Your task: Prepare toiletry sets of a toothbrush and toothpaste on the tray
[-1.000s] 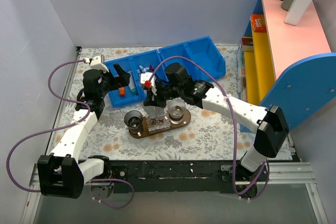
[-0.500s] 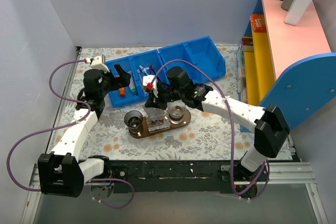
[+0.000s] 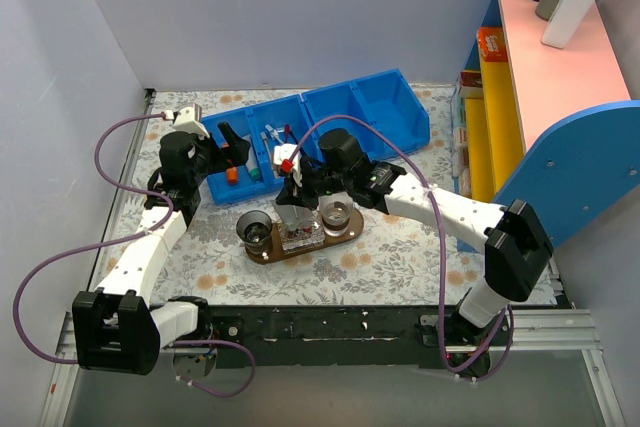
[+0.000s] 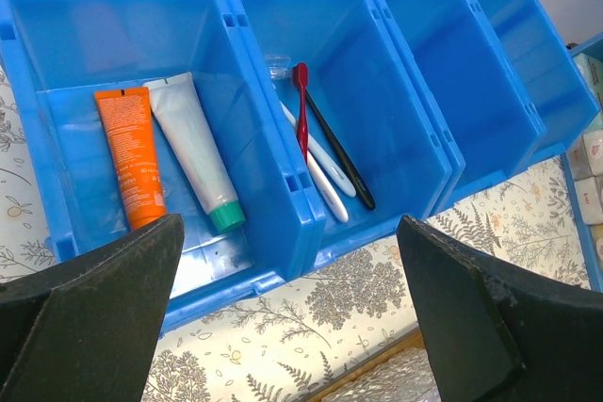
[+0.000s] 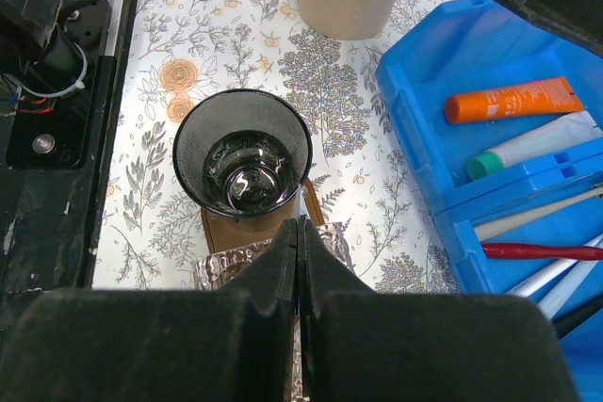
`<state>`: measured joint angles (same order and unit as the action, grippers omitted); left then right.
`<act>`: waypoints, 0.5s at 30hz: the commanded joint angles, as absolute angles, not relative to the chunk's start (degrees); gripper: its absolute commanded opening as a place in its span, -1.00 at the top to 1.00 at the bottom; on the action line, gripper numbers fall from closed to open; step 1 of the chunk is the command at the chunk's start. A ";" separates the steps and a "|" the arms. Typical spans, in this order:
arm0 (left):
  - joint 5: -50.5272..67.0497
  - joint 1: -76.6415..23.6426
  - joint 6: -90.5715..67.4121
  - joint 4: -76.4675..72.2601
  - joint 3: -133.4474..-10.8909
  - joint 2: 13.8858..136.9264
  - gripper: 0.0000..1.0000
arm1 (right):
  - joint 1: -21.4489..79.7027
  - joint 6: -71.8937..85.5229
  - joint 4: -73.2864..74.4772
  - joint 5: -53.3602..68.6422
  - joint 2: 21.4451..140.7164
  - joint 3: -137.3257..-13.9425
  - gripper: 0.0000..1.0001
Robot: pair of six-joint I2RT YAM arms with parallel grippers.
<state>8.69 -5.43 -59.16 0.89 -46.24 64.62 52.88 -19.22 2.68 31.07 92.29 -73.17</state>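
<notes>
Your right pincer [image 3: 292, 187] is shut above the tray [image 3: 262, 252]; your left pincer [image 4: 287, 261] gapes empty, and the toothbrush [image 4: 325, 190] waits in its bin [image 4: 377, 91].

Top view: tray [image 3: 356, 228] largely covered by cups [image 3: 254, 230] and right end effector [image 3: 297, 207]; its fingertips hidden.
Left wrist view: toothbrush [image 4: 325, 185] head end crossed by red toothbrush [image 4: 301, 110].
Right wrist view: both brushes cut off at right edge; anything pinched, cannot tell.
</notes>
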 commanded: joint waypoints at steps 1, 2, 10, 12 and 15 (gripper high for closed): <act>9.49 -5.45 -58.27 0.35 -47.02 64.69 -0.96 | 52.65 -18.72 -1.67 31.47 89.56 -72.95 0.97; 9.49 -5.54 -58.36 0.35 -47.02 64.69 -0.96 | 52.65 -18.72 -1.67 31.46 89.47 -72.86 0.97; 9.67 -5.54 -58.36 0.35 -47.02 64.86 -0.96 | 52.65 -18.63 -1.14 31.55 89.83 -72.42 0.97; 9.75 -5.54 -58.27 0.26 -47.02 64.86 -0.96 | 52.65 -18.63 -1.14 31.47 89.91 -72.16 0.97; 9.75 -5.54 -58.36 0.35 -47.02 64.86 -0.96 | 52.73 -18.46 -1.14 31.38 89.91 -72.16 0.97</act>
<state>9.10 -5.43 -59.13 0.89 -46.24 65.21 52.86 -19.14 1.93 31.07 92.25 -72.27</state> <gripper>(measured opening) 0.981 0.023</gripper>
